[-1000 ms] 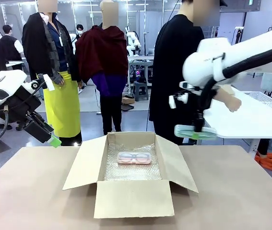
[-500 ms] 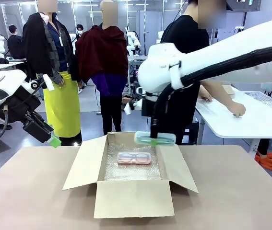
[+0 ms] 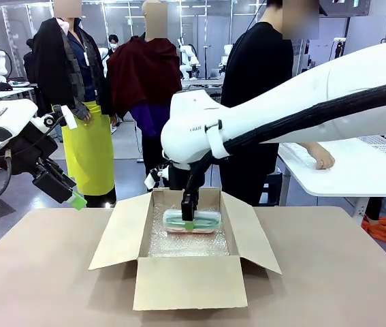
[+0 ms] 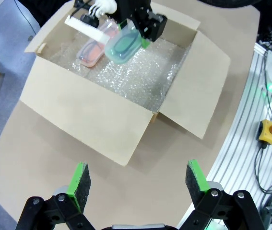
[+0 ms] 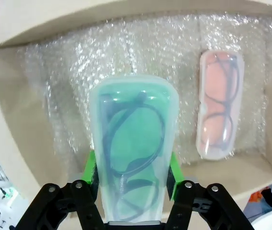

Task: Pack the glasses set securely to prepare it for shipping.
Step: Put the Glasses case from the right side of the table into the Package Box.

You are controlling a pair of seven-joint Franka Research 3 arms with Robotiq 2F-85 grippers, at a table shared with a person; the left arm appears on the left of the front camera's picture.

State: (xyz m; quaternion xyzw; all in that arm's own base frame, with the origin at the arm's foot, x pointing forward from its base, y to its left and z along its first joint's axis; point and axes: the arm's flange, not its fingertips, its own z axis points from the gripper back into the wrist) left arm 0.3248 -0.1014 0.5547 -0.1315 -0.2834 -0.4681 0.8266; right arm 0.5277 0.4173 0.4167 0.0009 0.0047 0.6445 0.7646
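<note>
My right gripper (image 3: 189,219) is shut on the mint green glasses case (image 3: 193,218), holding it inside the open cardboard box (image 3: 186,272) just above the bubble wrap. In the right wrist view the green case (image 5: 133,158) stands between the green pads, with dark glasses showing through its lid. The pale pink case (image 5: 219,103) lies flat on the bubble wrap beside it, near the box's far wall (image 3: 191,230). From the left wrist view both cases, green (image 4: 122,44) and pink (image 4: 95,48), show in the box. My left gripper (image 4: 138,179) hangs open above the table, left of the box.
The box's flaps (image 3: 118,231) spread outward on the brown table (image 3: 43,272). A person in black (image 3: 254,88) stands at the far side, a hand on a white side table (image 3: 356,170). An emergency stop and cables (image 4: 270,129) lie off the table's edge.
My right arm has swung left and down, carrying the green case from beside the box's right into the box, close over the pink case. The left arm stays still.
</note>
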